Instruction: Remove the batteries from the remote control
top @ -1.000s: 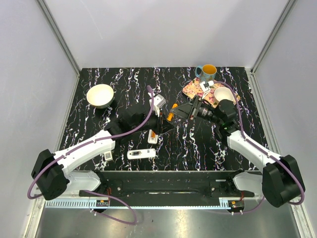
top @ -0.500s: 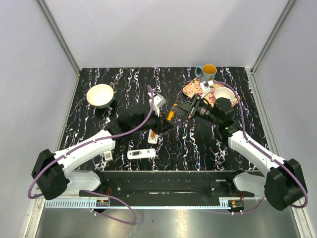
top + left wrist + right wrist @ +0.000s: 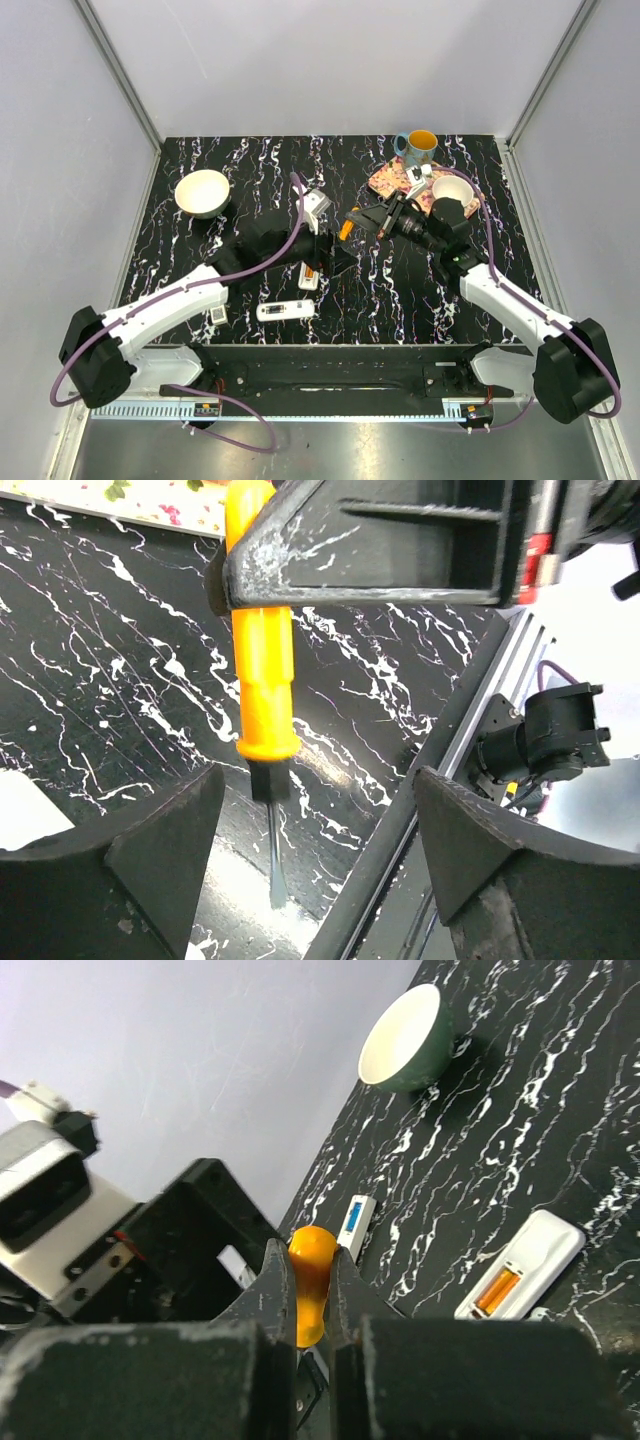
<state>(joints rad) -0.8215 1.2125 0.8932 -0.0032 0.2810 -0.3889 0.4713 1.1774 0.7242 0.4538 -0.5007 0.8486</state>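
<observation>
Orange at its handle, a screwdriver (image 3: 262, 660) is held by the right gripper (image 3: 306, 1260) — the two dark fingers are pressed tight against the handle from either side, as is seen at the lower middle of the right wrist view. In the left wrist view the tool is seen hanging nearly upright at the upper middle of the frame, its thin blade pointed down toward the black, white-veined table (image 3: 90, 650); whether the tip touches the surface cannot be told. The left gripper (image 3: 318, 805) is spread wide: its fingers (image 3: 165, 850) are set at the lower left and lower right of that frame, the blade is flanked by them and touched by neither, and nothing is held. Of the batteries, one is clearly made out: an orange battery (image 3: 497, 1291) is seen lying in the open compartment of a white remote (image 3: 545, 1245) at the lower right of the right wrist view, on the table and well apart from both grippers. A second white remote (image 3: 355, 1222) is seen near the middle of that view, just beyond the clamped handle, with a blue strip showing in it — whether that is a battery cannot be told. A white-lined green bowl (image 3: 405, 1035) is placed at the top of the same frame. In the overhead view a blue mug (image 3: 418, 146) with an orange inside and a floral plate (image 3: 385, 180) are seen at the upper right of the table.
</observation>
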